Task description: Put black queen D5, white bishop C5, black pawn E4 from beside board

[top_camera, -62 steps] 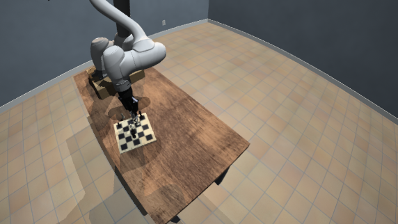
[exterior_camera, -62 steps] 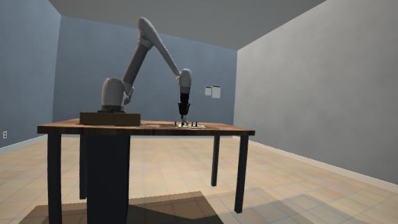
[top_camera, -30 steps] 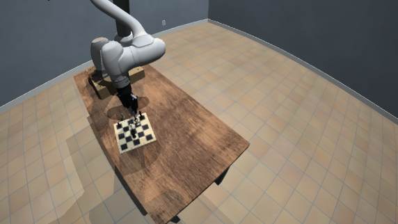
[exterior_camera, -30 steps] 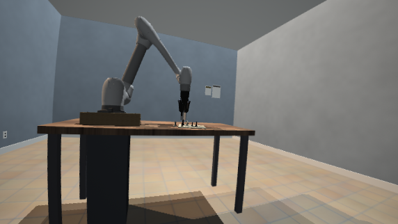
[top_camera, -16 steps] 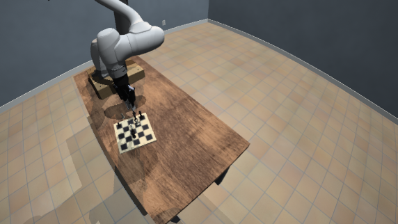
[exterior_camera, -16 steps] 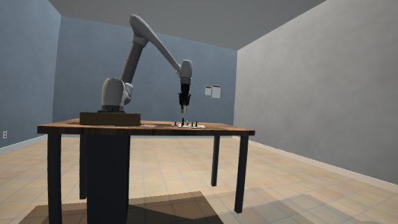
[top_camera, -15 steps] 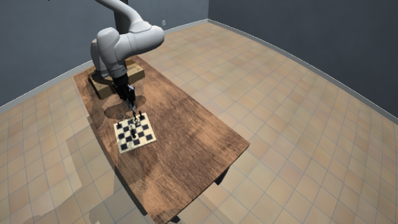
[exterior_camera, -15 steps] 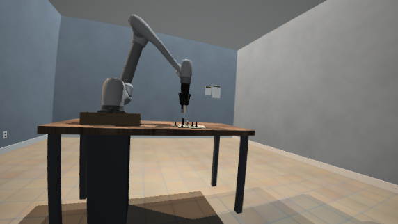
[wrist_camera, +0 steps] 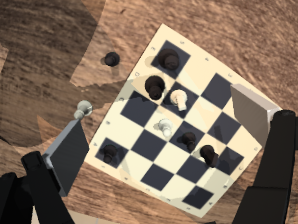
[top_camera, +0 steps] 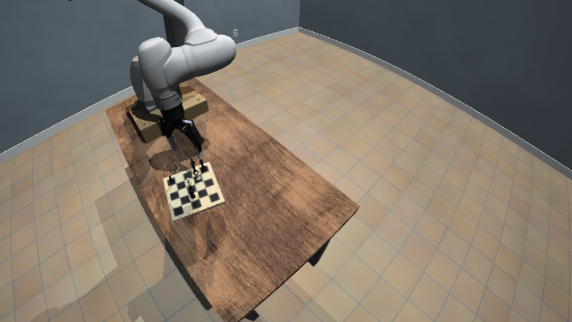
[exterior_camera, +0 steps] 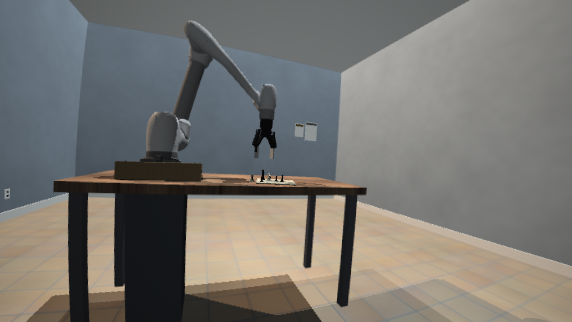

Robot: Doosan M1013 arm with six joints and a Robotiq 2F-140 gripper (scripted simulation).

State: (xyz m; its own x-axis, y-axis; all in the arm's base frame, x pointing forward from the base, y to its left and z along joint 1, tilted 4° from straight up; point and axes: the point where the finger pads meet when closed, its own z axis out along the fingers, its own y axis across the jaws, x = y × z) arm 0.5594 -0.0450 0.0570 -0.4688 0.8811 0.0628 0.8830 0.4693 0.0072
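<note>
The gripper (exterior_camera: 263,151) was held well above the chessboard (top_camera: 175,212), its jaws spread wide and nothing gripped between them; in the exterior view open air was seen between the fingertips and the piece tops.

In the wrist view two pieces stood off the board on the wooden table (wrist_camera: 220,3): a small dark piece, taken for the black pawn (wrist_camera: 112,59), at 10 o'clock from the board's centre, and a pale piece, taken for the white bishop (wrist_camera: 83,108), at 9 o'clock just beside the board's edge and next to one finger (wrist_camera: 68,156). A tall dark piece, possibly the black queen (wrist_camera: 154,87), stood on a square near that corner; square letters could not be read.

The top view showed bare table past the board's far side.
</note>
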